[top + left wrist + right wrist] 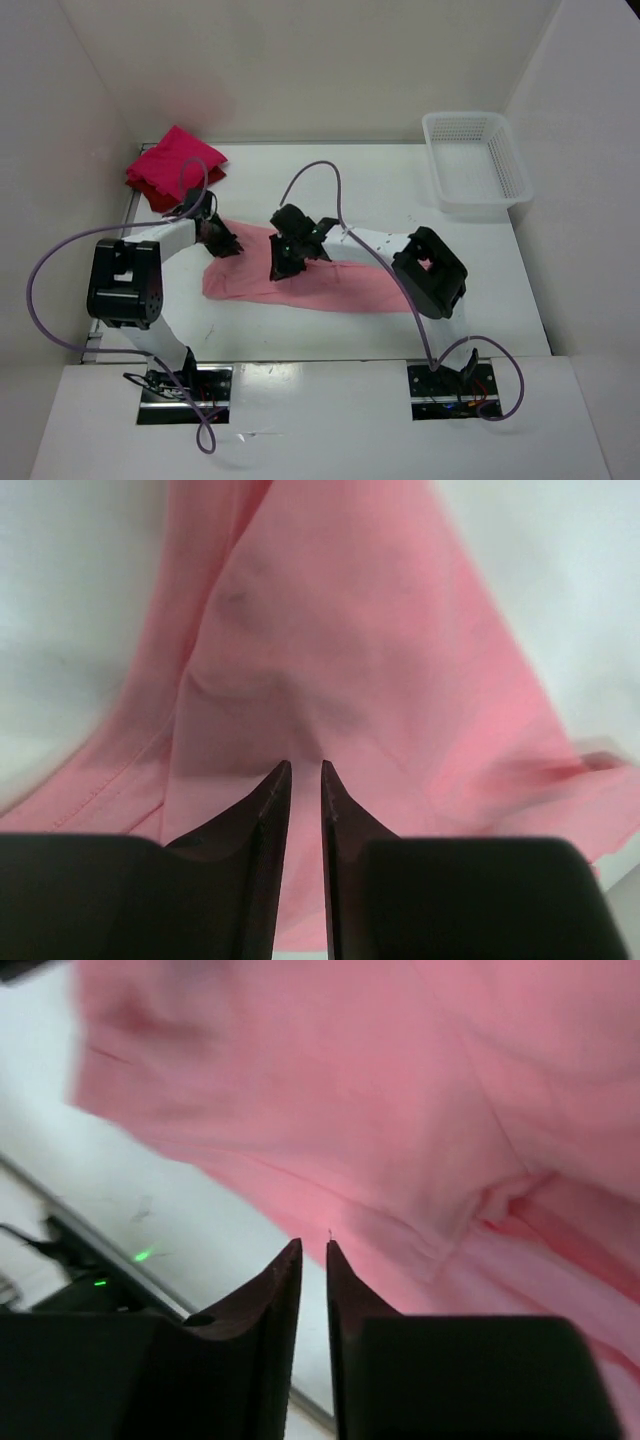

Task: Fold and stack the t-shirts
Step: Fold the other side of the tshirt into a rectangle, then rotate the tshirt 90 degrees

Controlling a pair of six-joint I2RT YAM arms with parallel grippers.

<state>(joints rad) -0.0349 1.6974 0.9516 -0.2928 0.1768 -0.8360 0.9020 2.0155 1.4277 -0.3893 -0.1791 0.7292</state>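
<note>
The salmon pink t-shirt (pixel 320 285) lies as a long strip across the middle of the table. It fills the left wrist view (pixel 340 640) and the right wrist view (pixel 400 1090). My left gripper (pixel 224 242) is low over its far left corner, jaws shut to a thin slit with no cloth pinched (pixel 305 765). My right gripper (pixel 283 264) is over the shirt's near edge, shut and empty (pixel 313 1243). A folded crimson t-shirt (pixel 176 165) lies at the back left with a darker red layer under it.
A white perforated basket (pixel 475 160) stands at the back right. White walls enclose the table on three sides. The arm bases and cables sit at the near edge, and a metal rail (pixel 90 1230) runs along it.
</note>
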